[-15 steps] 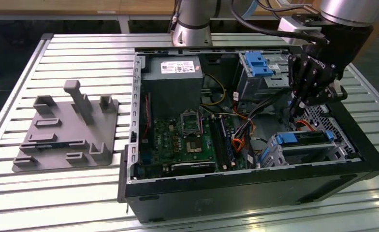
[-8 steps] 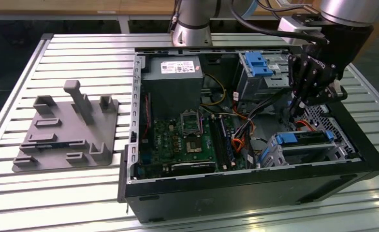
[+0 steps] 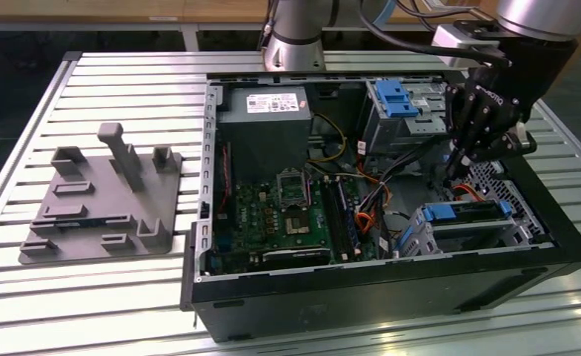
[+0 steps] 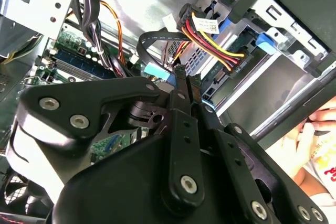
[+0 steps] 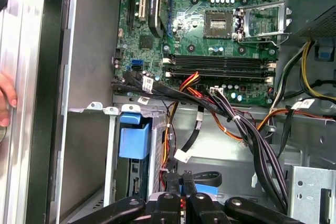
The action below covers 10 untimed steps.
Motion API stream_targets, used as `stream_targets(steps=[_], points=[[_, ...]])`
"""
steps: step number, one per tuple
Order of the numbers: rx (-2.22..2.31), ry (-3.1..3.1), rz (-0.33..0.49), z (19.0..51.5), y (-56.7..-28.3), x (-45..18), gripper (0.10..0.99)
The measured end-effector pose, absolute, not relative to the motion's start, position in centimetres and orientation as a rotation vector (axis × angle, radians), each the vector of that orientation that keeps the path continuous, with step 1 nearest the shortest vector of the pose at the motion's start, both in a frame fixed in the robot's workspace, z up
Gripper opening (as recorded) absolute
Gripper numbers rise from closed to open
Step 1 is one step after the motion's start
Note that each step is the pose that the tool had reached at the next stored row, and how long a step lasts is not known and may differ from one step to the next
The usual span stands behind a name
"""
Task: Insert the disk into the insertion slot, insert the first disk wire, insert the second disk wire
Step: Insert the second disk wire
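Fingers (image 4: 178,103) pinched narrow nr blue-tipped wire (image 4: 156,71) — grip hidden; disk (image 3: 473,213) half-seen in insertion slot (image 3: 468,239).

Silver rectangular hard drive in blue plastic caddy (image 3: 439,213): largely concealed within silver-grey perforated metal cage (image 3: 434,241). Person's hand (image 5: 5,100): cut off at picture edge. Black claw (image 5: 184,182): body cropped.

A big silver table (image 3: 122,81) made of long metal strips shines in the light. The floor (image 3: 4,52) beside it is dark. A brown wooden board (image 3: 93,7) runs along behind the table.
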State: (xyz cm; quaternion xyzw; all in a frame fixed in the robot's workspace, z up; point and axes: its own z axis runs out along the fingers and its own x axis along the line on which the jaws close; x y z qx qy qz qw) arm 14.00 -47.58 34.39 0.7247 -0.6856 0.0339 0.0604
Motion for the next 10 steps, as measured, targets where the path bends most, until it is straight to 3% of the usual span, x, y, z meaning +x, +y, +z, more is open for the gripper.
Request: stream_targets(steps=[10], points=[[2.182,-2.060,0.071,34.39,-48.07,14.91,0.141]])
